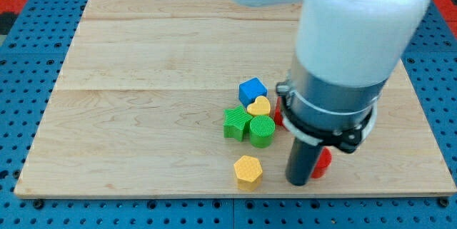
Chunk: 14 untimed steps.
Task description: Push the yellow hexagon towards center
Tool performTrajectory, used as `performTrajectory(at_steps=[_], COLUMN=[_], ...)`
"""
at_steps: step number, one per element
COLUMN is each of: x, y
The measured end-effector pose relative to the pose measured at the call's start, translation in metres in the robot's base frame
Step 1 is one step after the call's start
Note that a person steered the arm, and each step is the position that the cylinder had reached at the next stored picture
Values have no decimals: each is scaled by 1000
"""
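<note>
The yellow hexagon (248,170) lies near the board's bottom edge, a little right of middle. My tip (298,182) is the lower end of the dark rod, to the right of the hexagon with a clear gap between them. Above the hexagon sits a tight cluster: a blue cube (252,89), a yellow heart (259,106), a green star-like block (236,123) and a green cylinder (262,130). A red block (323,161) peeks out just right of the rod, mostly hidden by it. Another bit of red (278,117) shows beside the heart, behind the arm.
The wooden board (143,79) lies on a blue perforated table (21,58). The arm's large white and grey body (343,65) covers the board's right part and hides what is beneath it. The board's bottom edge (214,195) runs just below the hexagon.
</note>
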State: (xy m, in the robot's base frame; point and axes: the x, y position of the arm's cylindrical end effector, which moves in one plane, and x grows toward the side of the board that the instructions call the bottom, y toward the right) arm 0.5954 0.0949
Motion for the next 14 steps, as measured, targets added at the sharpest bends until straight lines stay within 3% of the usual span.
performTrajectory(at_steps=[4, 6, 7, 9, 10, 11, 12, 14], x=[7, -18, 11, 24, 18, -3, -38, -56], y=[83, 5, 2, -2, -67, -146, -181, -181])
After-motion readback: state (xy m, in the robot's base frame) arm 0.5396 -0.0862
